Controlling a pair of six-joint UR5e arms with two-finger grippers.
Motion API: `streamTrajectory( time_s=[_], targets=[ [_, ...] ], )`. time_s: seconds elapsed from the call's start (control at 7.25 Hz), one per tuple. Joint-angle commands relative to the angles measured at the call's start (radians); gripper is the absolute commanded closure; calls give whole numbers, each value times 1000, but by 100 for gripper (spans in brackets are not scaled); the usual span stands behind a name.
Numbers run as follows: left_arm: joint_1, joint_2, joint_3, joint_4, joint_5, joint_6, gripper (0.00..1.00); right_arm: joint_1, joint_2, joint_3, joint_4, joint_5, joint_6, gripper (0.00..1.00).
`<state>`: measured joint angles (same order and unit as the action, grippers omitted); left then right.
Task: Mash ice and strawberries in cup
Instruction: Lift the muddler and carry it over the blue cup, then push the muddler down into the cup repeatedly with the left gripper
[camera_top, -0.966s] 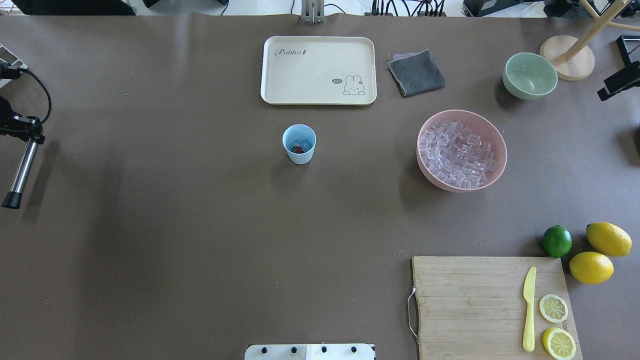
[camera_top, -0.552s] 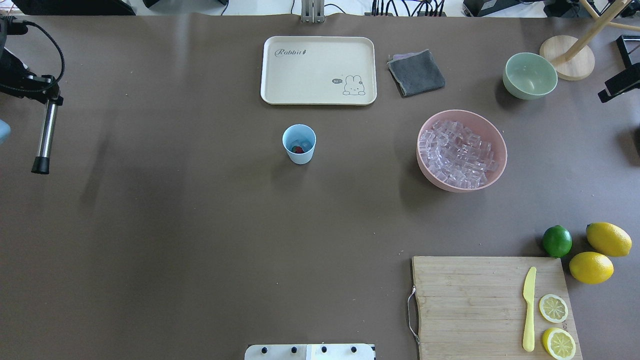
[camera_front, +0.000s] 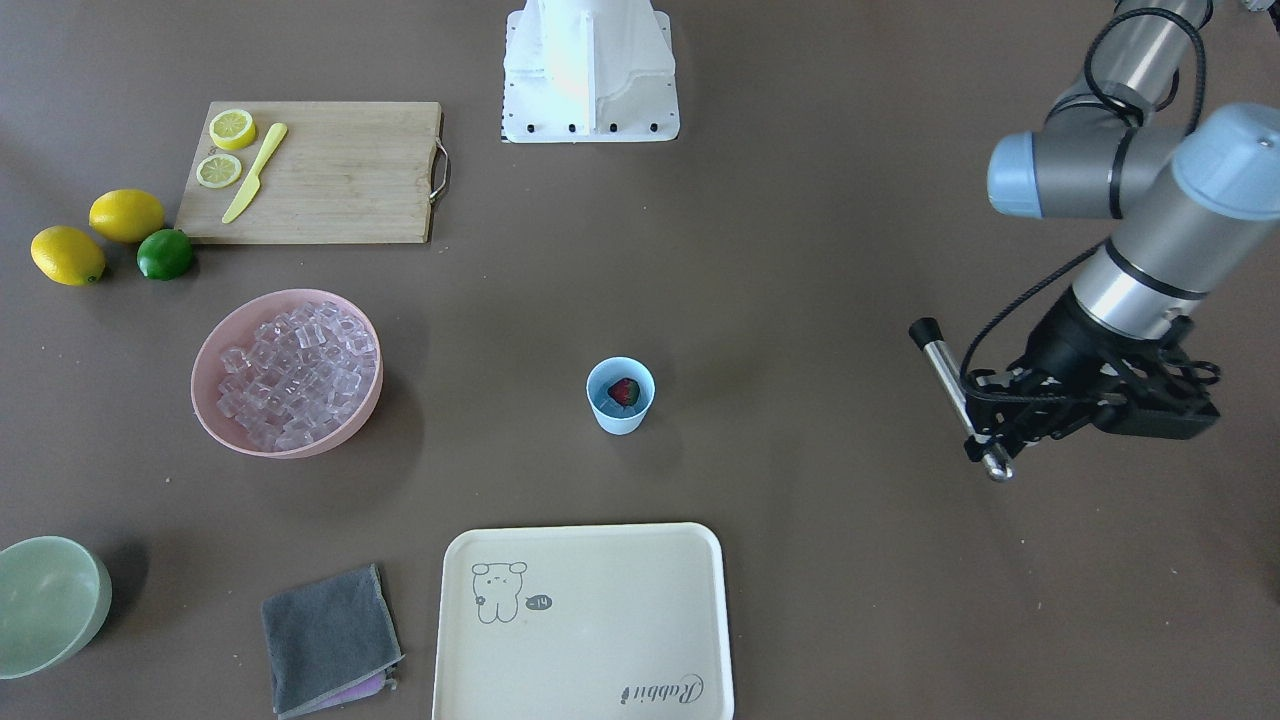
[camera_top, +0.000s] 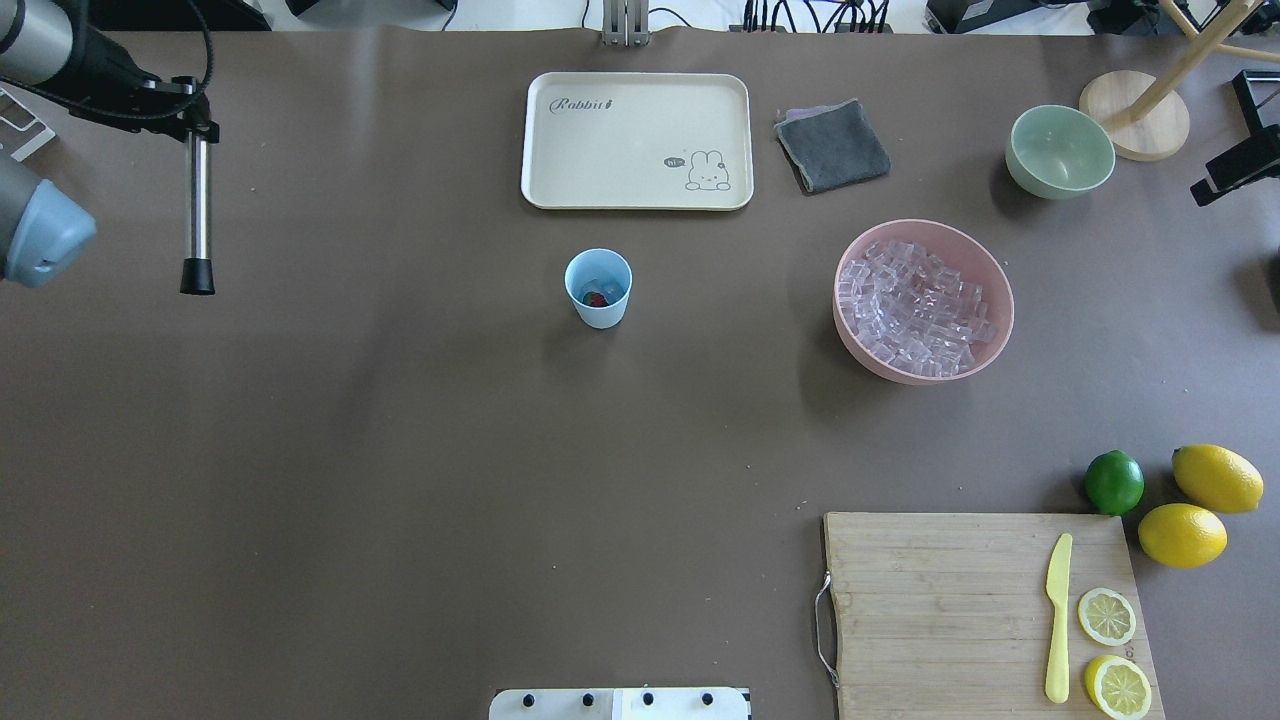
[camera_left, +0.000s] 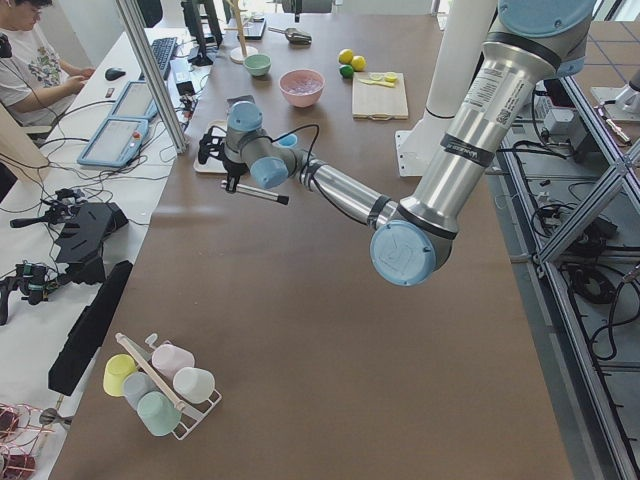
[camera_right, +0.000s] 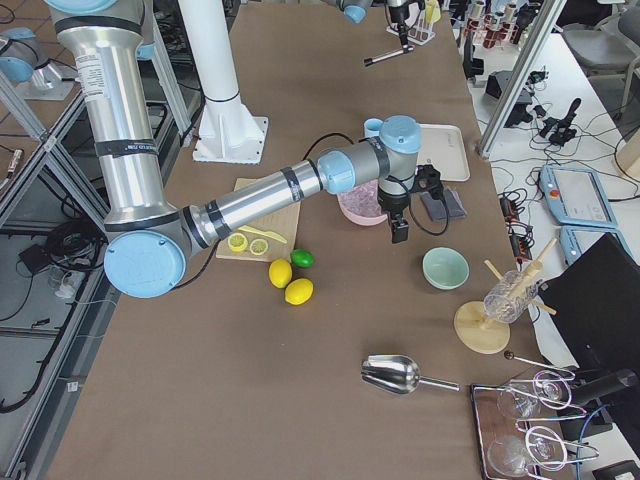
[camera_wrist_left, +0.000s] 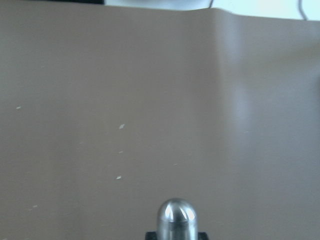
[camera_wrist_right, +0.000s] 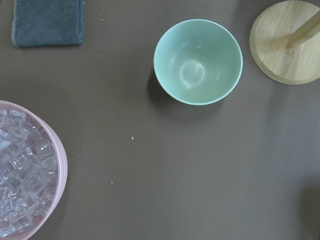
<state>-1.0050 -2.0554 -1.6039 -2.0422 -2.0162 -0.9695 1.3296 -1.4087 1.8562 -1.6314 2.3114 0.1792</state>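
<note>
The light blue cup (camera_top: 598, 300) (camera_front: 620, 412) stands mid-table, in front of the tray. Inside it lie a red strawberry (camera_front: 623, 391) (camera_top: 596, 298) and some clear ice (camera_top: 603, 285). More ice (camera_top: 918, 306) (camera_front: 296, 372) fills the pink bowl (camera_top: 850, 340). My left gripper (camera_top: 197, 125) (camera_front: 988, 440) hovers over the table's far left, shut on a steel muddler (camera_top: 198, 215) (camera_front: 952, 390) with a black tip, far from the cup. My right gripper (camera_right: 400, 228) hangs between the pink and green bowls; it is open.
A cream tray (camera_top: 560, 190) and a grey cloth (camera_top: 832, 145) lie at the far side, with a pale green bowl (camera_top: 1060, 150) (camera_wrist_right: 197, 62) to the right. Near right, a cutting board (camera_top: 940, 600) carries a yellow knife (camera_top: 1058, 615) and lemon halves. A lime (camera_top: 1114, 482) and two lemons lie beside it.
My left arm has swung from the table's left edge toward the far side and rightward, carrying the muddler with it. The cup and bowls have not moved.
</note>
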Motion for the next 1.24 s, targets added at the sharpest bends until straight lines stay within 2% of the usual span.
streamTrajectory(
  time_s=[0.0, 0.28, 0.41, 0.83, 1.1],
  targets=[
    [174, -67, -107, 2, 288, -119, 100, 6, -60, 52, 2, -3, -6, 1],
    [296, -87, -233, -1, 533, -167, 100, 16, -114, 98, 1, 8, -4, 1],
    [340, -118, -237, 0, 621, -160, 100, 29, -136, 107, -2, 8, -3, 1],
    [451, -236, -188, -6, 830, -155, 100, 101, -182, 109, -4, 8, 6, 1],
    [488, -256, -186, -38, 905, -68, 100, 124, -206, 116, -2, 5, 36, 1]
  ],
)
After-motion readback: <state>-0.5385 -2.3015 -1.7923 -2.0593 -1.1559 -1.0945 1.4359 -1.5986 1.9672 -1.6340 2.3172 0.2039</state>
